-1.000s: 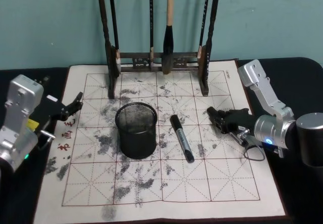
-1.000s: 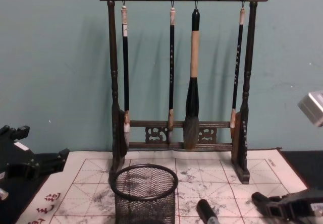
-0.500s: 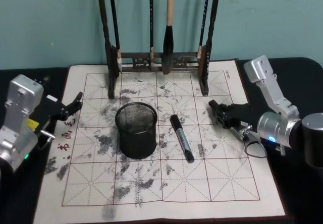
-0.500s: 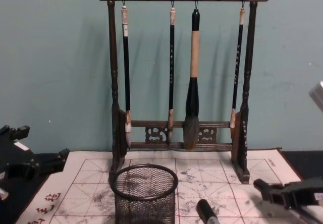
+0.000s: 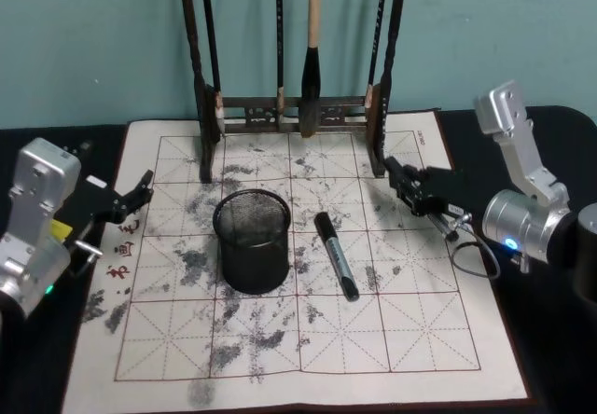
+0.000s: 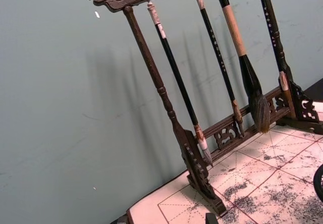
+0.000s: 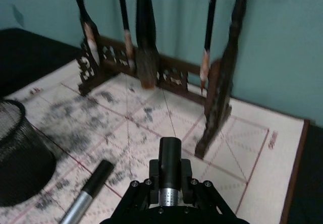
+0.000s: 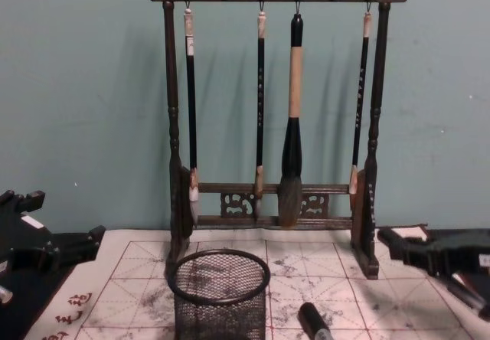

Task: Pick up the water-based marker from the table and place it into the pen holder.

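Observation:
The water-based marker (image 5: 336, 255), grey with a black cap, lies on the mat just right of the pen holder (image 5: 252, 239), a round black mesh cup standing upright. My right gripper (image 5: 401, 186) hovers, closed on a second grey marker with a black cap, over the mat's right side, behind and to the right of the marker, close to the brush rack's right post. In the right wrist view the marker (image 7: 88, 196) on the mat lies to the left of the gripper and the pen holder (image 7: 20, 153) sits beyond it. My left gripper (image 5: 135, 195) rests open at the mat's left edge.
A tall dark wooden brush rack (image 5: 294, 116) with several hanging brushes stands at the back of the ink-stained gridded mat (image 5: 420, 330). The mat lies on a black table. Open mat shows in front of the marker and the holder.
My right gripper has risen and drawn back from beside the marker toward the rack's right post. The marker, the holder and the left arm have not moved.

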